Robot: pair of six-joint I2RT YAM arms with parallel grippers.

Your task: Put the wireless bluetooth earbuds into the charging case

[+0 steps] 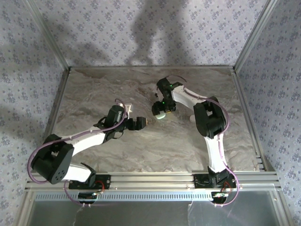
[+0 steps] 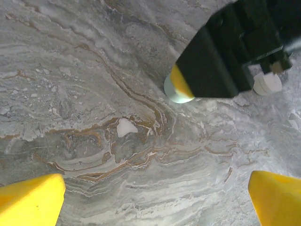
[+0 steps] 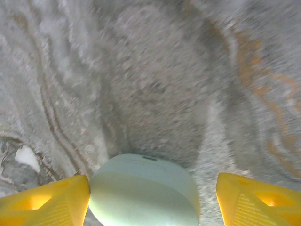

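Charging case (image 3: 143, 195) inside open R pincer (image 3: 153, 188), L pincer (image 2: 155, 188) open wide, earbud (image 2: 126, 127) on table (image 2: 70, 56) nearby

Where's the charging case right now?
Mid-table in the top view, under the right gripper. In the right wrist view the charging case sits between its open jaws, against the jaw at picture left.

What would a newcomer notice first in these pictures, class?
The smooth pale oval plastic case sits inside the open right hand, near the middle of the table. A tiny white rounded earbud lies loose on the grey marbled table, just ahead of the open left hand.
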